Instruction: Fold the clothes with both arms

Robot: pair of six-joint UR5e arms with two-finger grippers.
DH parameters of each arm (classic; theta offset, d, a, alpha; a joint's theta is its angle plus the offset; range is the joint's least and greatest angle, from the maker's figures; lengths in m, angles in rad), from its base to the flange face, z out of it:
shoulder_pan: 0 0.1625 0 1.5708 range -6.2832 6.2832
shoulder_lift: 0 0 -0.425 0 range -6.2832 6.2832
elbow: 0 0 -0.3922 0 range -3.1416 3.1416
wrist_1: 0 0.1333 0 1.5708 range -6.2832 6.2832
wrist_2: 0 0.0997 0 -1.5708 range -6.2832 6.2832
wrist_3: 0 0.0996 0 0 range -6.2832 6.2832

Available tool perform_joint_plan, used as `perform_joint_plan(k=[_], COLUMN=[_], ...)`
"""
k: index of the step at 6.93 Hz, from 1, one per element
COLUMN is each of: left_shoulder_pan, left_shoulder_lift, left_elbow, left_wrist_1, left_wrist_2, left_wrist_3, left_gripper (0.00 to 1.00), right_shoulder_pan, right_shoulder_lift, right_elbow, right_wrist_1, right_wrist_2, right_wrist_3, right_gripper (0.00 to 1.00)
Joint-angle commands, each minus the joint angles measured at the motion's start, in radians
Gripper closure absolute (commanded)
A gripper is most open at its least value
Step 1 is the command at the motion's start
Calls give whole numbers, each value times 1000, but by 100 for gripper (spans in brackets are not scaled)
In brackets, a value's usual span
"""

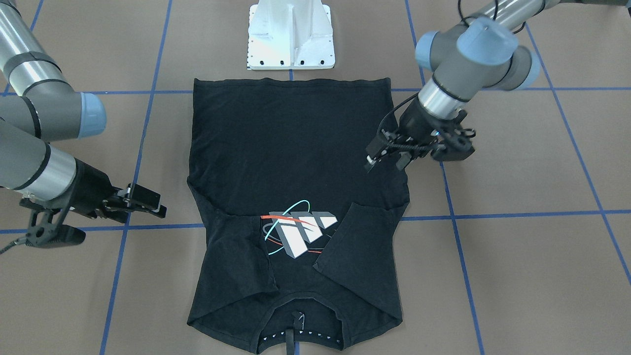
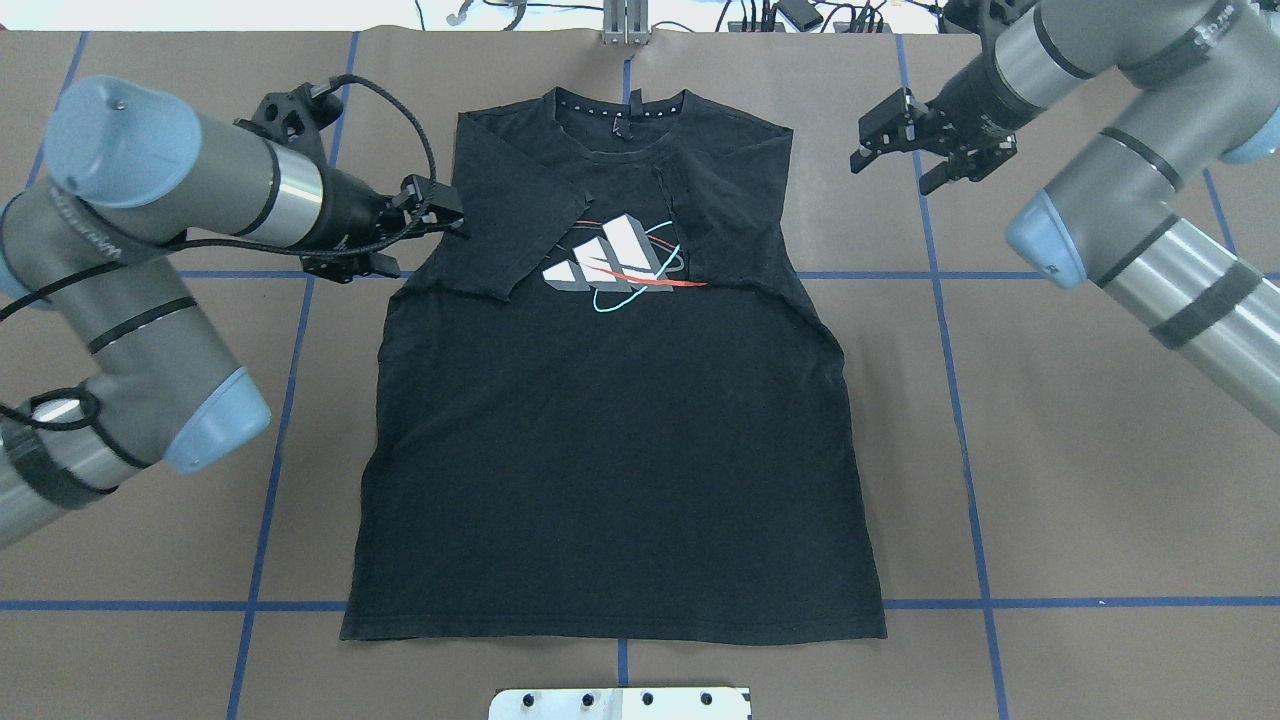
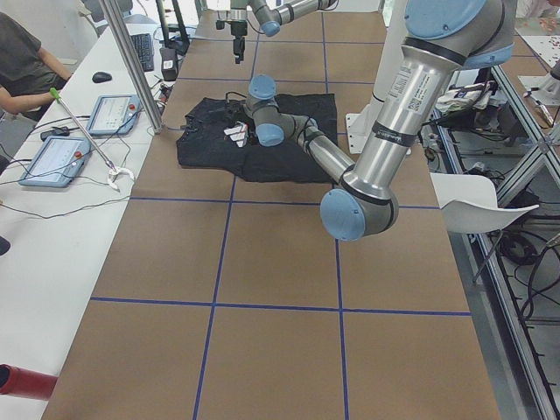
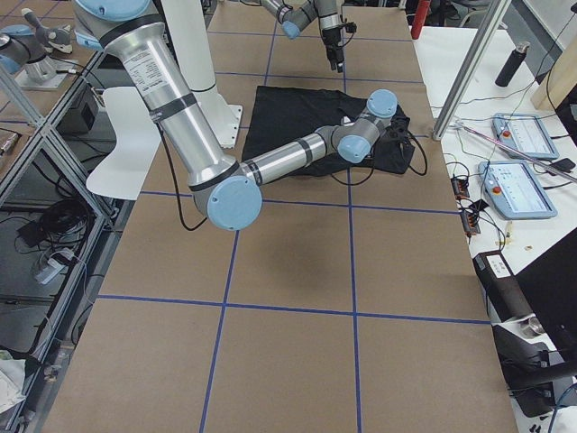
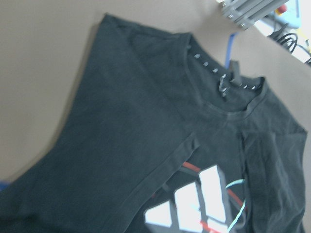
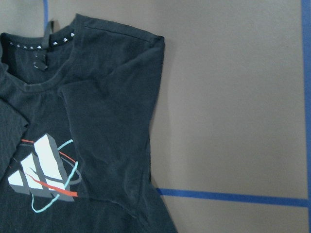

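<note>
As the T-shirt [image 2: 610, 450] lies flat (sleeves in), left gripper [image 2: 452, 216] gapes empty; right gripper [image 2: 890, 172] likewise

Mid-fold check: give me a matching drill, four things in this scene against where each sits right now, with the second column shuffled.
Things:
1. left gripper
2. right gripper
3. T-shirt sleeves
4. white pedestal base

Places:
A. just beyond the hem
B. folded inward onto the front
C. above bare table, apart from the fabric
D. at the garment's side edge, next to a folded sleeve

Pairs: 1-D, 2-C, 3-B, 4-A
</note>
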State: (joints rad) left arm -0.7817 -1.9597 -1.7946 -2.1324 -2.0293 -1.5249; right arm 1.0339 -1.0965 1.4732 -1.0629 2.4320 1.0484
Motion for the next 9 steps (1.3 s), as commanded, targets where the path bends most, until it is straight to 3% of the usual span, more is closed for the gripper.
perform_joint_plan(k=[1, 3, 6, 7, 8, 9], left_shoulder_pan=[2, 10, 18, 18, 18, 22], left_shoulder_lift=[181, 257, 263, 263, 263, 263], left_elbow=[-193, -204, -216, -226, -235, -233], left_wrist_1=[-7, -79, -80, -80, -80, -80], left_wrist_2=[-15, -15, -5, -2, 0, 3], left_wrist_3=[2, 2, 0, 0, 0, 2], left_gripper=[1, 1, 0, 1, 1, 1], right_shoulder_pan=[-32, -131, -328, -431, -565, -627], right_shoulder_lift=[-194, -310, -449, -447, -445, -444], right_elbow=[146, 292, 445, 461, 481, 483], right_wrist_1=[-2, -2, 6, 6, 7, 8], right_wrist_2=[18, 1, -13, -71, -187, -211], right_wrist_3=[16, 160, 183, 244, 302, 311], right_gripper=[0, 0, 0, 0, 0, 0])
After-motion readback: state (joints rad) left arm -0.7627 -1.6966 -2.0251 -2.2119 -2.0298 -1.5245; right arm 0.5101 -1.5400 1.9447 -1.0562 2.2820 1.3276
